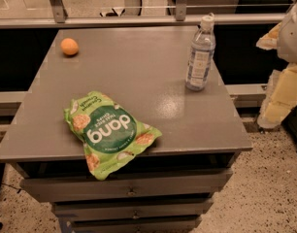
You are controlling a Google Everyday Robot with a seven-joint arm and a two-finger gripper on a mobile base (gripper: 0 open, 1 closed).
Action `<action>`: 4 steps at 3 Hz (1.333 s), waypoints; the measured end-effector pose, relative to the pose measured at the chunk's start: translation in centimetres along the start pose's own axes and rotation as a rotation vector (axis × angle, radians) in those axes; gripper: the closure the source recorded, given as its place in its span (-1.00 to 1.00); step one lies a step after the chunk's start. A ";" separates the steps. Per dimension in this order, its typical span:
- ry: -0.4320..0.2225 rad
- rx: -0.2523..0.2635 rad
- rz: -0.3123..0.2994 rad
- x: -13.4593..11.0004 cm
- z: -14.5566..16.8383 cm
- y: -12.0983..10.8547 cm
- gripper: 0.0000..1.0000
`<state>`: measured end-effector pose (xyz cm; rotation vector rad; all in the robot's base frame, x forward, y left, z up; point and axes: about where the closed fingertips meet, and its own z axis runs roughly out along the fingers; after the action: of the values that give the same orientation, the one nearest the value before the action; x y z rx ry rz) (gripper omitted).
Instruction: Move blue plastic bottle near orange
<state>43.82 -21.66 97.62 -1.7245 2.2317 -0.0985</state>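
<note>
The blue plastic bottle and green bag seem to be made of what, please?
Blue plastic bottle: clear, glossy plastic, with a see-through body. Green bag: probably printed plastic film, crinkled and slightly shiny. Gripper in view; what seems to be the arm is at the right edge.

bottle (201, 52): one, with one white cap (206, 19). orange (69, 46): one. snack bag (109, 130): one, green. that makes three loose items on top, one of each kind. table (153, 81): one, grey. drawers (129, 186) under it: three fronts counted, stacked. posts (55, 4) behind: two metal uprights. arm (291, 33): one, white shell at the right edge. gripper: in frame, count one in view.
</note>
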 end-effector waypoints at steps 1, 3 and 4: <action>-0.014 0.013 0.002 -0.1 0.1 -0.5 -1.00; -0.089 0.068 0.048 -0.4 4.2 -5.5 -1.00; -0.153 0.118 0.074 -1.0 6.4 -8.6 -1.00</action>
<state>53.89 -22.10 93.91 -1.5335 2.1310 -0.0772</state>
